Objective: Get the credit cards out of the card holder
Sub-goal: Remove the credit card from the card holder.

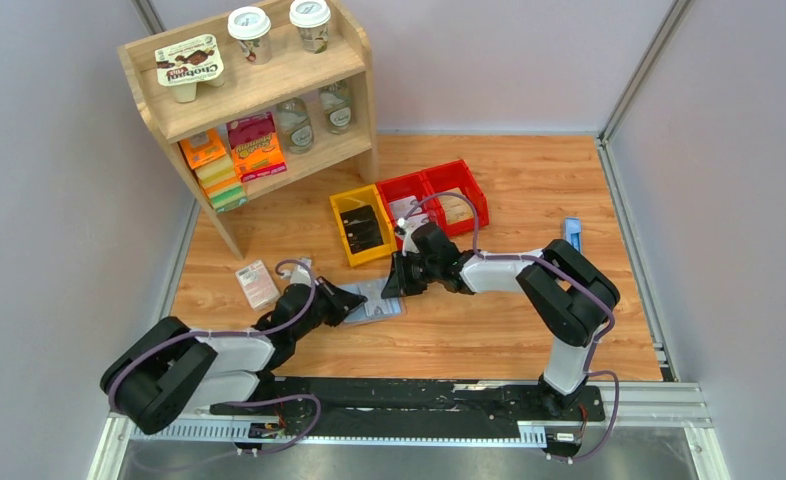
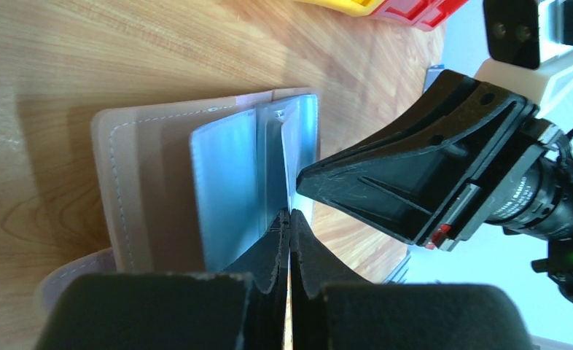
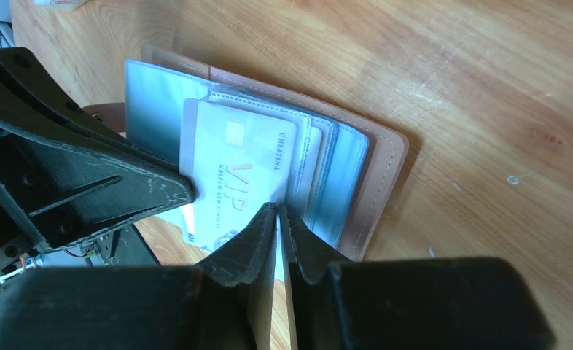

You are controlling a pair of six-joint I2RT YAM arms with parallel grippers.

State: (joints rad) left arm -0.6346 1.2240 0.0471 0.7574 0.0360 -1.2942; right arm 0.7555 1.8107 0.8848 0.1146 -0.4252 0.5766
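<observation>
- While the holder (image 1: pixel 377 306) lay open on the wood surface (image 1: pixel 489 320) between the two arms, blue-grey pockets up, both sets of fingers pointed into it from opposite sides, their tips near each other.
- A white card (image 3: pixel 232 175) marked VIP stood partly out of its clear pocket. Its long axis ran roughly in line with the right fingers (image 3: pixel 276 208), which sat at its near edge, so the right arm was the nearer to it.
- The right fingers were drawn almost together and appeared to pinch that card's edge, a pale sliver showing between them.
- The left fingers (image 2: pixel 289 216) were fully closed at the edge of an inner leaf; whether they nipped it could not be told.
- The left arm reached low and rightward from its base. The right arm was folded at the elbow, its forearm running leftward and its wrist tipped down to the holder.
</observation>
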